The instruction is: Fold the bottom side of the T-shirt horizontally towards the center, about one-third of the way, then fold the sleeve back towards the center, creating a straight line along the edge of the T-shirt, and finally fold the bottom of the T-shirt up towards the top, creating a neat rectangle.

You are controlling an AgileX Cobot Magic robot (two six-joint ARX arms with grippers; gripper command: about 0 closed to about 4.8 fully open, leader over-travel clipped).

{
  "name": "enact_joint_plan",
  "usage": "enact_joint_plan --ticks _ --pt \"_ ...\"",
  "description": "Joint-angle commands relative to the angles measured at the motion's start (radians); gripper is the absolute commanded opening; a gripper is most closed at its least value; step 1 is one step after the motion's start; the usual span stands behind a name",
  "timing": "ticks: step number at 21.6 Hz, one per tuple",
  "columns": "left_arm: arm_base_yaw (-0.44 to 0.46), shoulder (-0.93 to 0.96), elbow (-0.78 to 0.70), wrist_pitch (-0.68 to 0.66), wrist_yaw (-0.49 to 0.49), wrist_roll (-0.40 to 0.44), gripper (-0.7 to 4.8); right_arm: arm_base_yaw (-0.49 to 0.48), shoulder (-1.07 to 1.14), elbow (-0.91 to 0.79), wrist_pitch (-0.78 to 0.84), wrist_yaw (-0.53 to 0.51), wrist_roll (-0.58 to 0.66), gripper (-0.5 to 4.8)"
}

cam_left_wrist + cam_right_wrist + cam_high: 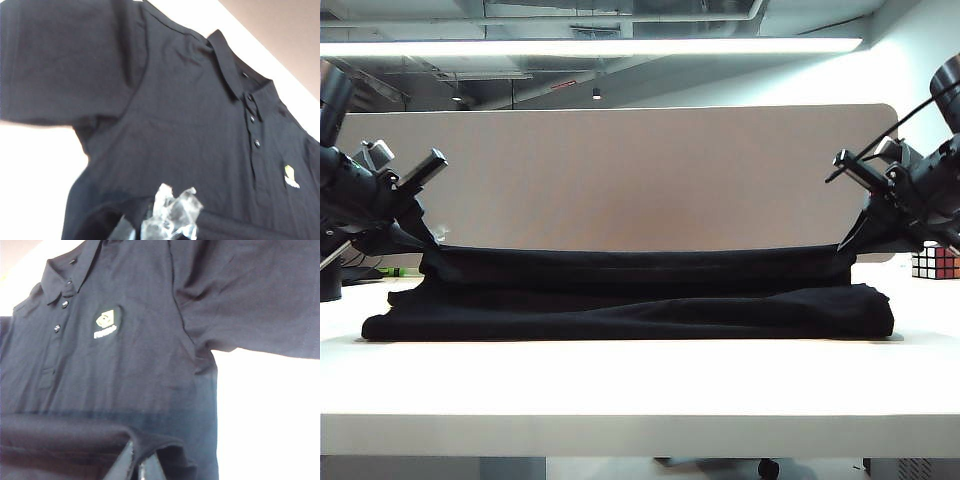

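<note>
The black T-shirt [620, 310] lies across the white table. Its bottom [630, 252] is lifted and stretched in a straight band between both grippers, above the rest of the cloth. My left gripper [423, 240] is shut on the left end of that hem and my right gripper [850, 240] on the right end. In the left wrist view the left gripper [150, 227] pinches dark cloth, with crumpled clear film on its fingertip [172, 212]; the collar [225, 65], buttons and yellow logo [291, 176] lie beyond. In the right wrist view the right gripper [140, 467] grips the hem well below the chest logo [105, 322].
A beige partition board [620, 170] stands behind the table. A Rubik's cube [934, 262] sits at the far right, close to the right arm. A small green object [390, 271] lies at the far left. The table's front edge [640, 385] runs below the shirt.
</note>
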Motion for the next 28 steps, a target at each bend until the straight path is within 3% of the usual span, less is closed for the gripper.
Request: enact_joint_plan --ticks 1,10,13,14,15,16,17,18,19,22,24,28 --pt "0.002 0.031 0.047 0.027 -0.036 0.008 -0.06 0.012 0.019 0.008 0.095 0.001 -0.003 -0.02" --pt "0.001 0.115 0.146 -0.006 -0.032 0.029 -0.06 0.039 0.106 0.117 0.086 0.037 -0.003 -0.02" --pt "0.001 0.130 0.148 -0.002 -0.028 0.097 -0.04 0.036 0.106 0.117 0.066 0.098 -0.015 -0.02" --pt "0.001 0.130 0.148 0.001 -0.029 0.119 0.32 0.036 0.106 0.117 0.064 0.117 -0.032 -0.01" --pt "0.001 0.130 0.148 0.005 -0.029 0.142 1.34 0.036 0.106 0.117 0.067 0.122 -0.051 0.02" --pt "0.002 0.130 0.148 0.008 -0.031 0.188 2.61 0.036 0.106 0.117 0.075 0.122 -0.091 1.29" --pt "0.003 0.130 0.148 0.008 -0.038 0.213 3.02 0.036 0.106 0.117 0.077 0.145 -0.094 2.86" --pt "0.003 0.130 0.148 0.008 -0.040 0.224 3.11 0.035 0.106 0.117 0.077 0.161 -0.094 3.59" --pt "0.004 0.130 0.148 0.008 -0.041 0.225 3.11 0.034 0.106 0.117 0.077 0.173 -0.108 4.00" --pt "0.031 0.125 0.148 -0.001 0.008 0.221 3.11 0.010 0.096 0.119 0.060 0.078 -0.112 4.00" --pt "0.085 0.106 0.148 -0.053 0.074 0.216 3.11 -0.016 0.068 0.120 0.021 0.059 -0.113 4.00" --pt "0.186 0.094 0.148 -0.077 0.099 0.174 3.11 -0.086 0.018 0.164 -0.056 0.025 -0.108 3.88"
